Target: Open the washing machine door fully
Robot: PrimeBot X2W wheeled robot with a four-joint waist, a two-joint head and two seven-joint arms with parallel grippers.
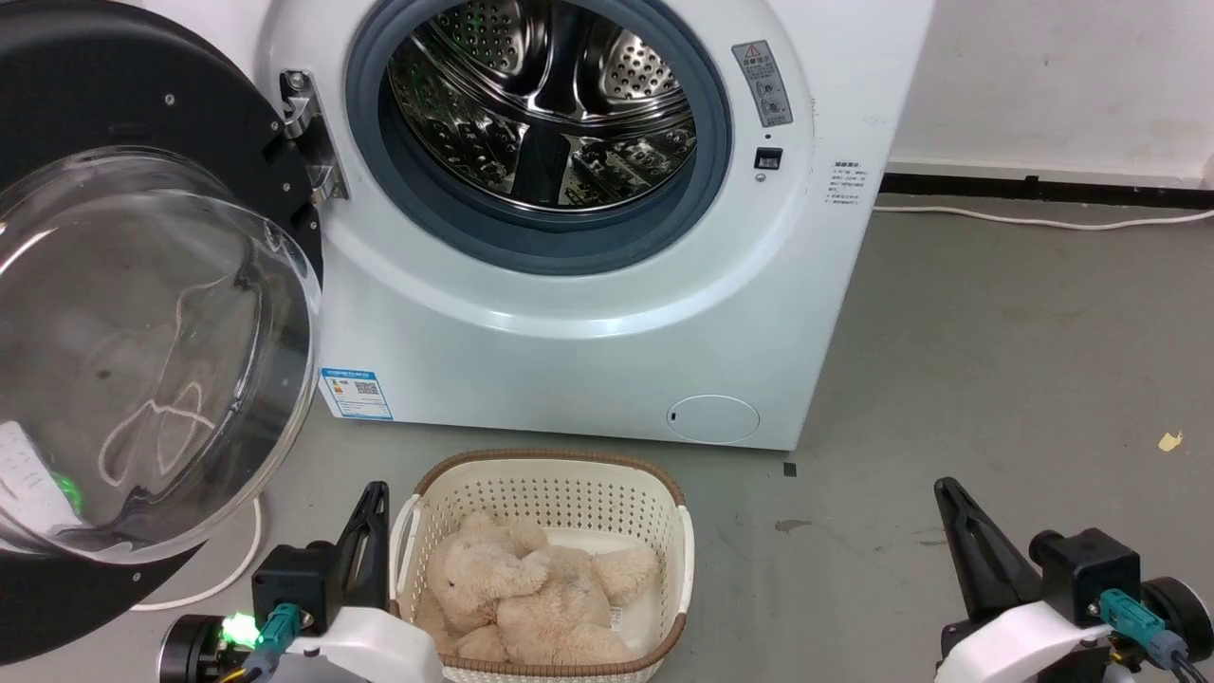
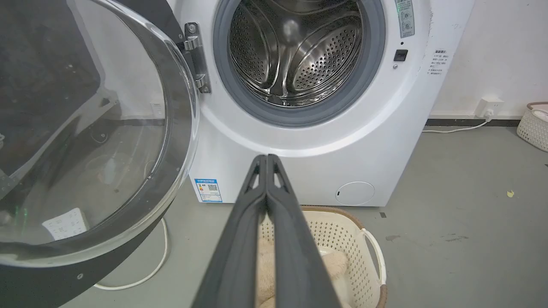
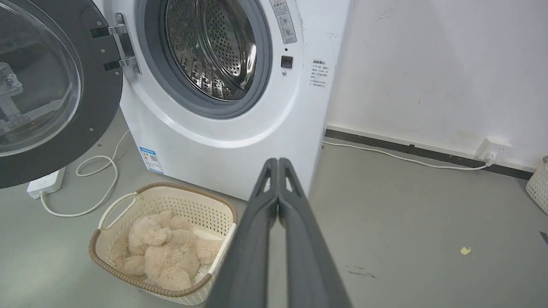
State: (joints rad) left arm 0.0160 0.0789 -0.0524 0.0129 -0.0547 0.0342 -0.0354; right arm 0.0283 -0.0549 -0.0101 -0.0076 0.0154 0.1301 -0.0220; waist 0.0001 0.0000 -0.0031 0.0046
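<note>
Door (image 1: 142, 323) seen swung wide at left of frame, hinged off washer (image 1: 588, 332); drum (image 1: 545, 104) fully exposed. Left gripper (image 2: 266, 159) and right gripper (image 3: 277, 161) held low in frame, fingers pressed together, nothing gripped, door untouched. Task judged done or nearly so; little swing left, if any.

cream perforated basket (image 1: 550, 498) is set on the grey floor (image 1: 996, 360) just right of the left jaws | beige plush toy (image 1: 531, 588) is laid inside it | yellow scrap (image 1: 1170, 440) is seen to the right of the right jaws | white cable (image 1: 1024, 221) is run well beyond them
</note>
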